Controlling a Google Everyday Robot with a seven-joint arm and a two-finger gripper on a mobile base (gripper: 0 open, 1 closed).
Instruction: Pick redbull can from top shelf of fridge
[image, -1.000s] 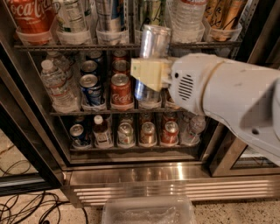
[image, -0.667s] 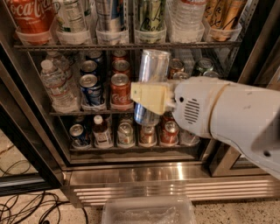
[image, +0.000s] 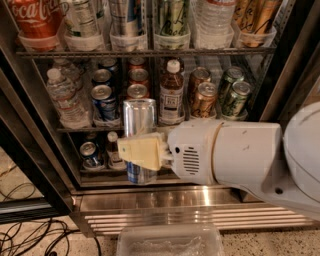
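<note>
The redbull can (image: 139, 120) is a tall slim silver can with blue near its base. It stands upright in my gripper (image: 142, 152), out in front of the fridge's lower racks. The cream fingers (image: 141, 151) are shut around the can's lower half, and my white arm (image: 240, 155) reaches in from the right. The top shelf (image: 145, 52) is a dark wire rack along the top of the view, lined with clear tubs of bottles and cans. The fridge (image: 150, 197) has a stainless-steel base with a louvred grille.
A tall green-and-cream can (image: 173, 20) and a Coca-Cola can (image: 34, 20) stand on the top shelf. Short cans (image: 206, 97) and water bottles (image: 62, 97) fill the lower racks. A clear plastic bin (image: 170, 242) sits on the floor below. Cables (image: 30, 237) lie at the lower left.
My gripper has moved down and to the left with the can in it, away from the top shelf and in front of the lower racks.
</note>
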